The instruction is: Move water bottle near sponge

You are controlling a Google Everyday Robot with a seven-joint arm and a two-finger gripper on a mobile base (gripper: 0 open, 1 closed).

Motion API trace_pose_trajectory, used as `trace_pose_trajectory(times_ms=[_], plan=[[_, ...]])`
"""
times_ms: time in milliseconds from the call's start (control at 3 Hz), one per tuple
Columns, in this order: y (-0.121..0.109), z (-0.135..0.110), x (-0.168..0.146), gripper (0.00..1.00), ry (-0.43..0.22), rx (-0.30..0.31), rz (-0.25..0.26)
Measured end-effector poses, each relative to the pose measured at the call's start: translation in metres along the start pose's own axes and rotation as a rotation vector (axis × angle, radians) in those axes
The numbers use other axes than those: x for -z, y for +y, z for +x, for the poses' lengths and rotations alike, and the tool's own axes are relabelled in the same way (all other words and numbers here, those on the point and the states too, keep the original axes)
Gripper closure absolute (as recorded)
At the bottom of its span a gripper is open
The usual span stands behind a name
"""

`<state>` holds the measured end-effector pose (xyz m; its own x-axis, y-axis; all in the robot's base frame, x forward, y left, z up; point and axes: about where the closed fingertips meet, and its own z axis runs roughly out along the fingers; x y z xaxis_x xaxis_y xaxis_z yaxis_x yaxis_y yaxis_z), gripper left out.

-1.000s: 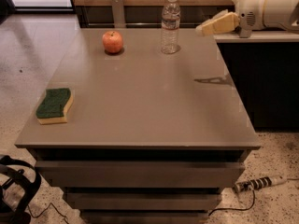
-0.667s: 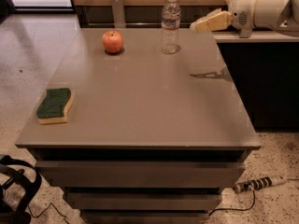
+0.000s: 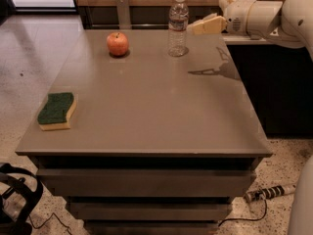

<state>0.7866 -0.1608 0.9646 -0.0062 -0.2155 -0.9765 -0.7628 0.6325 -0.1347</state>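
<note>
Gripper (image 3: 198, 26) has advanced left, now just right of water bottle (image 3: 178, 26); jaws fully open.

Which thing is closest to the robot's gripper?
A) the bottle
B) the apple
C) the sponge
A: the gripper hovers just to the right of the bottle at the back of the table. The apple is further left, and the sponge lies at the front left.
</note>
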Motion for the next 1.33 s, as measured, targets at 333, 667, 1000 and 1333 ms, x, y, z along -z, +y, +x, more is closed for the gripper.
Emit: trace_pose_trajectory(times_ms=[333,667,1000,1333], plan=[[0.001,0.003,-0.011,0.0,-0.003,-0.011,-0.017],[-0.001,0.01,-0.038,0.0,-0.015,-0.046,-0.046],[-0.003,0.017,-0.054,0.0,-0.03,-0.073,-0.059],[-0.006,0.023,-0.067,0.0,-0.044,-0.092,-0.07]])
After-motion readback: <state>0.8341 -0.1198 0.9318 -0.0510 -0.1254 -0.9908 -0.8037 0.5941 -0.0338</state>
